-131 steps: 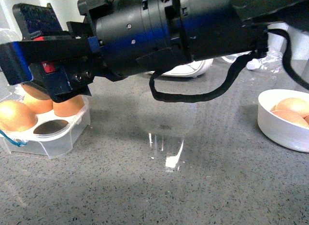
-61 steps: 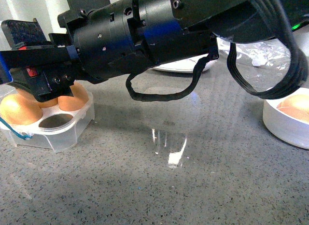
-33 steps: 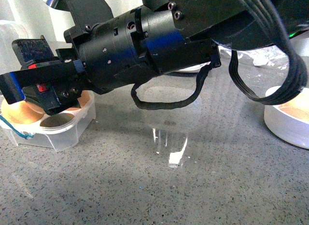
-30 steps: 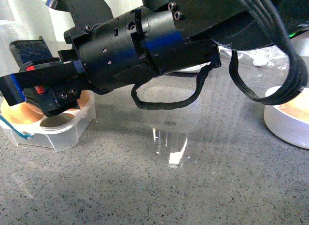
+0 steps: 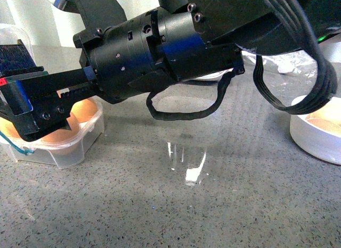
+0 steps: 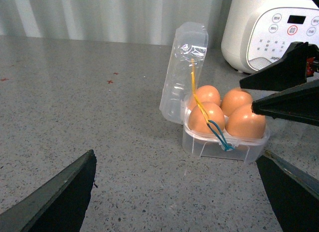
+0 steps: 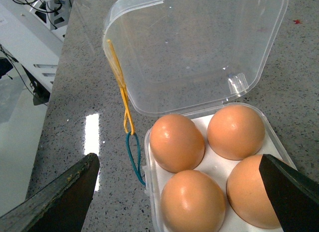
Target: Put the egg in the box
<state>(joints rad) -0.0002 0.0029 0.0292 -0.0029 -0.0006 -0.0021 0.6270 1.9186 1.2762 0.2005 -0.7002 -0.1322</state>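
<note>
Clear plastic four-cell box [image 7: 199, 53], lid raised, sits on grey speckled counter [image 5: 213, 205], holding four orange-brown eggs [image 7: 177, 142]. Black right hand [image 5: 29, 99] hovers above it, spread and empty. Left hand [image 6: 175, 158] is likewise spread, holding nothing.

box [image 7: 149, 202] full: 4 eggs [image 7: 177, 142], 1 per cell. clear lid [image 7: 199, 48] hinged back, open. yellow-and-teal cord [image 7: 132, 152] trails beside it. right gripper [image 7: 178, 165] spread wide, holding nothing.

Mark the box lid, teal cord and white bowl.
box lid [image 7: 199, 48], right wrist view, clear panel's centre
teal cord [image 7: 128, 153], right wrist view, loop's curve
white bowl [image 5: 311, 140], front view, outer wall
</note>
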